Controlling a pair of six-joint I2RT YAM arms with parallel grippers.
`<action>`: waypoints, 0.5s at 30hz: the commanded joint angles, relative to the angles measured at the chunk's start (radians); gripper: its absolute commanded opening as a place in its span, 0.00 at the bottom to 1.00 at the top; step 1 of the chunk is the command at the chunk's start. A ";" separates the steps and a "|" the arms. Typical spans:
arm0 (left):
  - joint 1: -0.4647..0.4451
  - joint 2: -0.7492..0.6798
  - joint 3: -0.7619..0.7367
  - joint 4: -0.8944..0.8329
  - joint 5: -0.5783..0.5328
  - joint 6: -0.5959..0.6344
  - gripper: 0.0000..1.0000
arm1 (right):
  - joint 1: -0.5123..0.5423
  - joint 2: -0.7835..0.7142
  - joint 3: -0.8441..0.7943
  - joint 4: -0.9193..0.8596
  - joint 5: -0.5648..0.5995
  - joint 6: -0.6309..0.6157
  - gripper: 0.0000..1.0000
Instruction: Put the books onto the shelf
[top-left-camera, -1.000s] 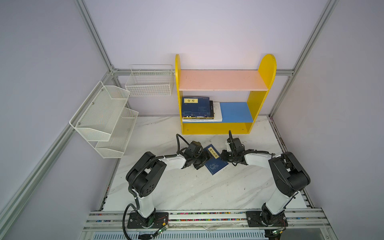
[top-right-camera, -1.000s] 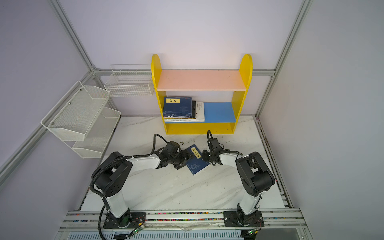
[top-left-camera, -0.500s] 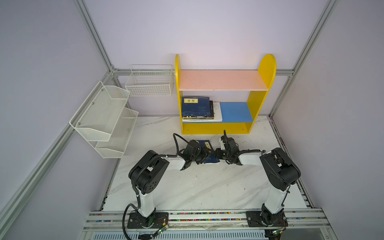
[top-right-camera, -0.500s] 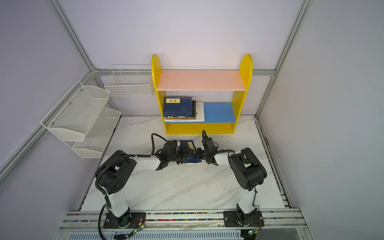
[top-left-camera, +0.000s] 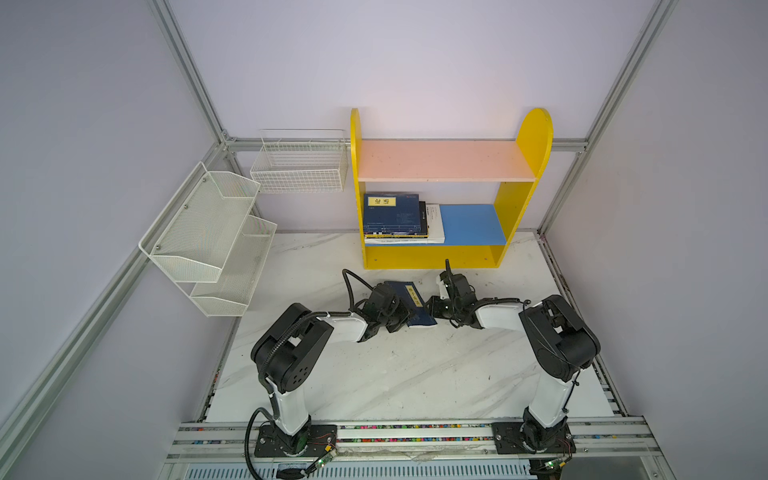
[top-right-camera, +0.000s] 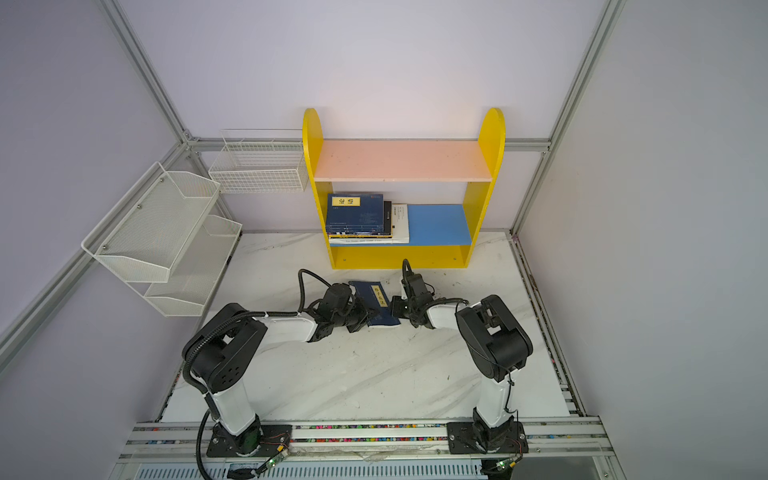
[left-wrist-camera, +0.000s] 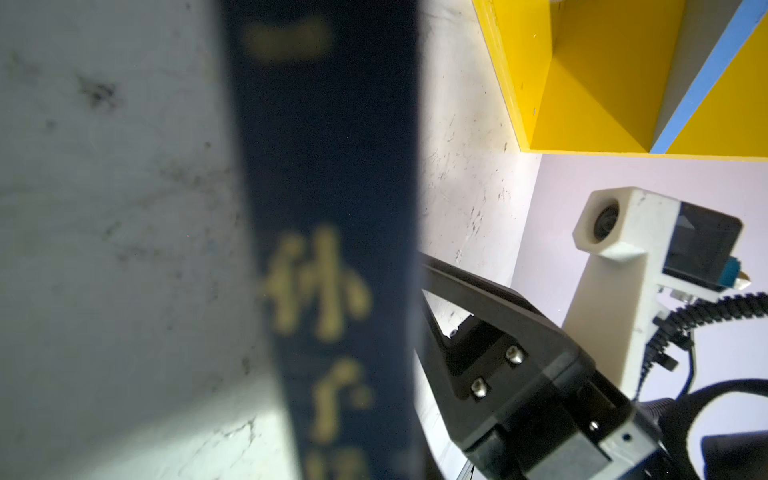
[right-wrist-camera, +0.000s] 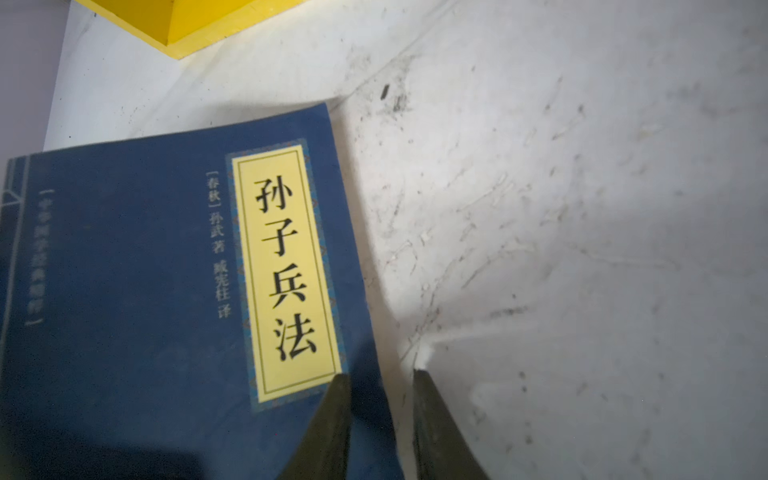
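Left fingers (top-left-camera: 402, 320) clamp navy book (right-wrist-camera: 145, 270), right fingers (right-wrist-camera: 332, 424) apart at its edge before shelf (top-left-camera: 432, 257).

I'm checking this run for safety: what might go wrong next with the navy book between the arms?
1. The left end effector is shut at the spine of the navy book; any hold there may slip when lifted.
2. The right end effector, open, straddles its edge; closing could crease the cover.
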 joint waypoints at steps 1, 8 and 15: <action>-0.005 -0.088 0.043 -0.036 0.023 0.081 0.00 | 0.027 -0.033 0.005 -0.171 -0.040 0.030 0.33; -0.005 -0.205 0.245 -0.358 0.194 0.348 0.00 | 0.008 -0.291 0.099 -0.181 0.049 0.092 0.51; -0.005 -0.257 0.549 -0.575 0.405 0.556 0.00 | -0.104 -0.542 0.177 -0.196 0.133 0.184 0.74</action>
